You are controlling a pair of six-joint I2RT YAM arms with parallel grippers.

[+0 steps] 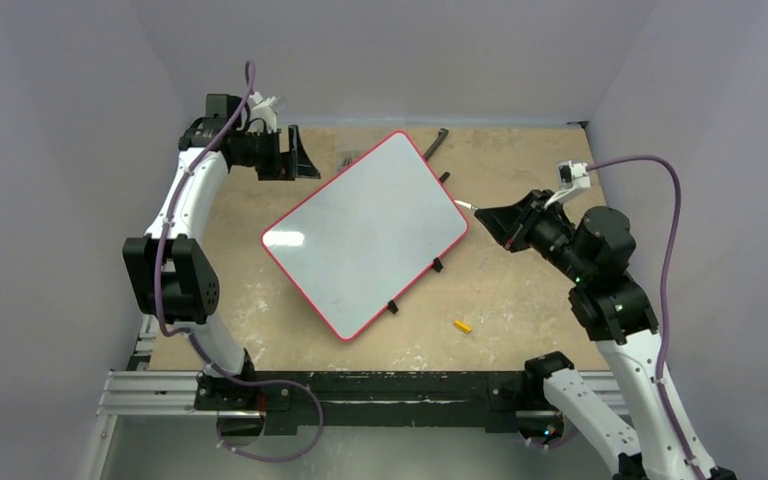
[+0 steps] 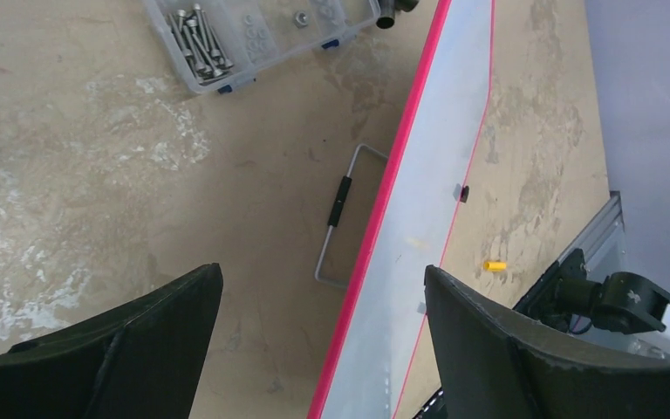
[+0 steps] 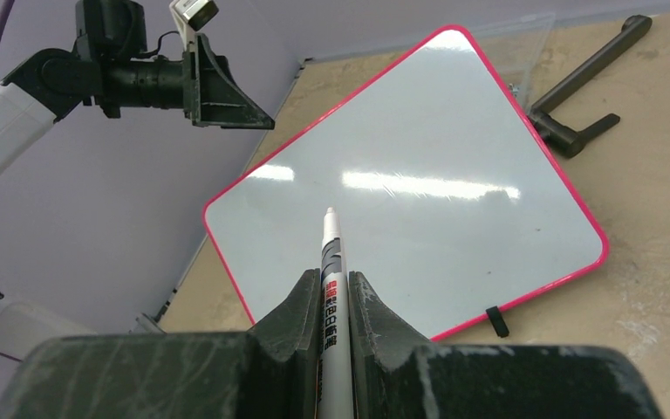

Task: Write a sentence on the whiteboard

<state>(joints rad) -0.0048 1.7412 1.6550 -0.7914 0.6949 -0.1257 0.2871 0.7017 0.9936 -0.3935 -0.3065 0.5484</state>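
The whiteboard [image 1: 365, 235] lies turned at an angle on the table, red-framed, its pale surface bare; the sentence is not in view. My right gripper [image 1: 495, 218] hovers just off the board's right edge, shut on a slim white marker pen [image 3: 332, 253]. The pen's tip points toward the board [image 3: 410, 201]. My left gripper [image 1: 300, 155] hangs over the board's far left edge with its jaws wide apart and nothing between them. In the left wrist view the board's red edge [image 2: 384, 209] runs below the open gripper [image 2: 323, 275].
A small yellow cap [image 1: 462, 325] lies on the table near the board's front edge. A clear box of screws [image 2: 253, 35] and a wire handle [image 2: 340, 218] sit left of the board. A black stand arm [image 3: 589, 83] lies behind it. Grey walls close in on the sides.
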